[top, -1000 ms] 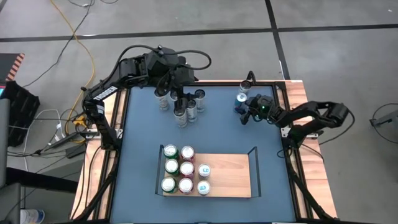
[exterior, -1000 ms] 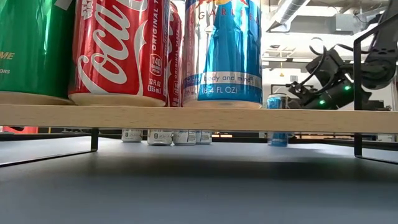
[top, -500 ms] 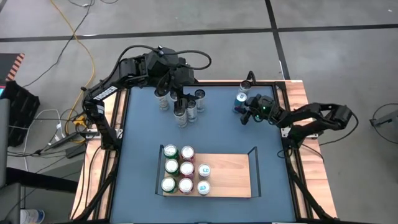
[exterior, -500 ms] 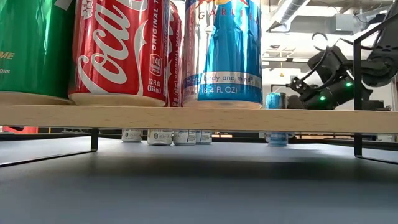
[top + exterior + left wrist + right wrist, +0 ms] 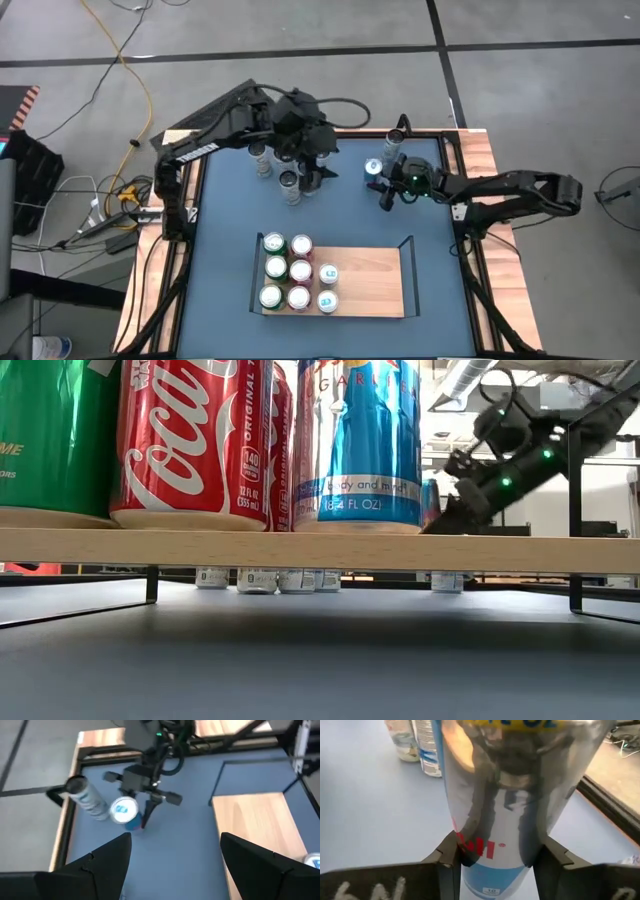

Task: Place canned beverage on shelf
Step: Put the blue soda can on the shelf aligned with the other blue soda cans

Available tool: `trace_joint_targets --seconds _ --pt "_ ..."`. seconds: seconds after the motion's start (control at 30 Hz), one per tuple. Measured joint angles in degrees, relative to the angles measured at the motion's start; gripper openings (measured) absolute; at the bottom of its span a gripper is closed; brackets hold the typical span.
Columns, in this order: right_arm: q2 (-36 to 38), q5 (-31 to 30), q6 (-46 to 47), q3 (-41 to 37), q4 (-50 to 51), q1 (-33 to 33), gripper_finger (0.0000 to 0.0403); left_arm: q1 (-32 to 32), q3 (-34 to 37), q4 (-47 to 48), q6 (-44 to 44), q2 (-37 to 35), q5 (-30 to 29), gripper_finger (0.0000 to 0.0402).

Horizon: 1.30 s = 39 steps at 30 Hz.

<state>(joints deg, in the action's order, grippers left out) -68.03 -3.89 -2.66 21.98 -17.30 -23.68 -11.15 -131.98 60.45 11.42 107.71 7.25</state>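
Note:
A slim blue and silver can hangs over the blue tabletop near its far right part, with my right gripper shut on it. In the low view the can peeks out behind the cans on the shelf. The light-wood shelf lies at the near middle, with several cans standing on its left end. My left gripper hovers open over the far middle with nothing between its fingers. My right gripper pinches the can's round wall between its two fingers, on the lower half. The fingers come slanting down from the table's right side and lie across the can. The can is tilted, and it looks lifted off the tabletop.
A second slim can stands by the far right corner. A cluster of small cans stands at the far middle under my left arm. The shelf's right half is bare wood between black end rails.
My right gripper has risen and swung toward the table's left with the blue can, which left the tabletop and tipped. My left gripper has moved toward the table's right and near side, sinking a little, away from the cluster of small cans.

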Motion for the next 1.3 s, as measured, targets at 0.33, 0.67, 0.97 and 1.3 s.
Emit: trace_joint_targets --seconds 0.33,0.67,0.97,1.3 --pt "0.3 -3.6 -2.1 12.9 13.4 8.3 0.0167 3.3 0.0 0.0 6.0 2.0 -6.1 0.0291" --pt "0.2 -6.7 -2.3 15.8 16.0 12.2 0.0169 3.6 0.0 -1.2 11.4 5.0 -11.6 0.0291" --pt "0.2 -9.0 -1.9 15.8 17.2 13.7 0.0170 3.7 0.0 -2.4 15.4 8.8 -11.0 0.0291" --pt "0.2 -10.3 -1.7 15.8 18.0 14.9 0.0170 4.0 0.0 -5.2 16.6 12.0 -13.5 0.0291"
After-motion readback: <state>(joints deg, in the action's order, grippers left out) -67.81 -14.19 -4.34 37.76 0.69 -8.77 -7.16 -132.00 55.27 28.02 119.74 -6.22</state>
